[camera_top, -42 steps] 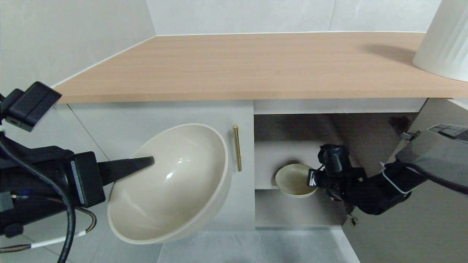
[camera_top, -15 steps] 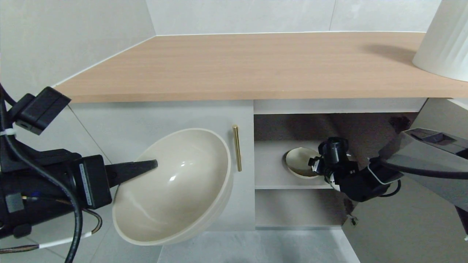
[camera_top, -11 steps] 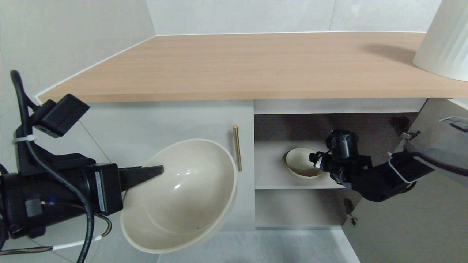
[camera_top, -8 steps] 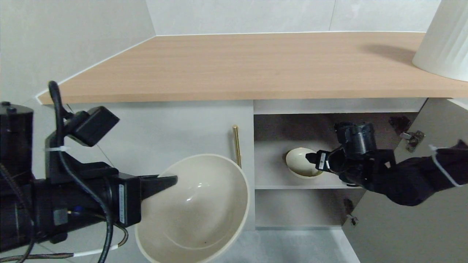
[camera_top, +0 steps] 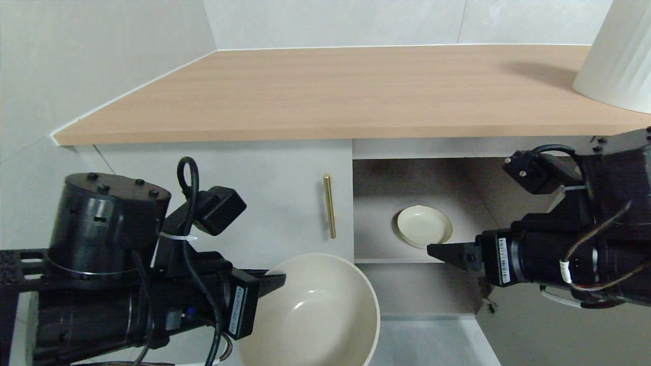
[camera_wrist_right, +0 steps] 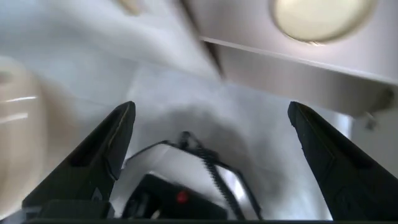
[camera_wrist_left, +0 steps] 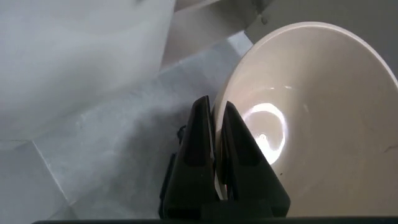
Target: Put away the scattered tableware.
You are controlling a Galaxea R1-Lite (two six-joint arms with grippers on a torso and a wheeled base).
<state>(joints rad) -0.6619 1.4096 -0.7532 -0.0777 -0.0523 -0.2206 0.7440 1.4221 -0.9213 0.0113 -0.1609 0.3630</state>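
Observation:
A large cream bowl (camera_top: 315,315) hangs low in front of the closed cabinet door, and my left gripper (camera_top: 274,282) is shut on its rim. The left wrist view shows that gripper (camera_wrist_left: 214,109) with one finger inside the bowl (camera_wrist_left: 317,118) and one outside. A small cream dish (camera_top: 424,226) lies flat on the upper shelf (camera_top: 376,239) of the open cabinet. My right gripper (camera_top: 438,251) hovers just outside the shelf's front edge, right of the dish and apart from it. In the right wrist view this gripper (camera_wrist_right: 211,112) is open and empty, with the dish (camera_wrist_right: 320,15) beyond it.
A wooden countertop (camera_top: 356,91) runs above the cabinet, with a white ribbed container (camera_top: 618,56) at its right end. The closed left door carries a brass handle (camera_top: 329,206). A lower shelf (camera_top: 417,290) sits under the dish's shelf, and grey floor lies below.
My right gripper set the small dish on the upper shelf, let go and drew back out of the cabinet. My left arm carried the large bowl down and to the right.

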